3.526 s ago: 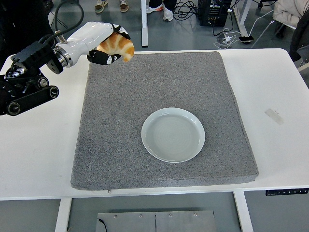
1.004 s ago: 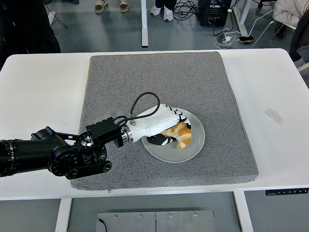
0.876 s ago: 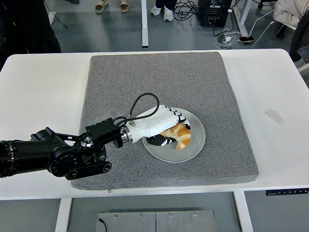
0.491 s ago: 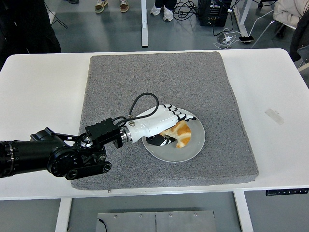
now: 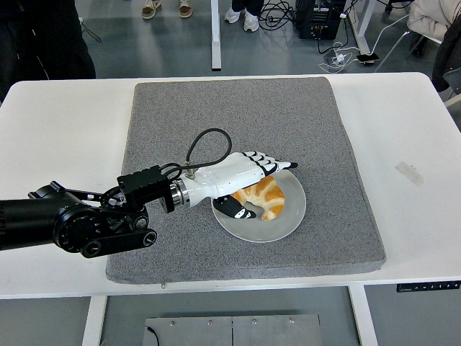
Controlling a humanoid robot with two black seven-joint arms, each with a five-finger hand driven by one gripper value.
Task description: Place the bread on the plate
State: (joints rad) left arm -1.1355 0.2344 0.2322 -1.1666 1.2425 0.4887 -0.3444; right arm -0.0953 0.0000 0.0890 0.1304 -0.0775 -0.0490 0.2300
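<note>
We've got a white table (image 5: 57,122) with a grey mat (image 5: 216,115). Our left hand (image 5: 241,173) has its fingers straight, apart, gripping nothing, over the bread (image 5: 265,198) lying on the plate (image 5: 288,220), partly hidden at 9 o'clock. Shoes (image 5: 166,9) cut off at 12.

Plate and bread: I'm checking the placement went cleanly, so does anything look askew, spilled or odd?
Nothing stands out. The bread lies inside the plate, which sits flat on the grey mat. The left hand is over it with fingers extended.
</note>
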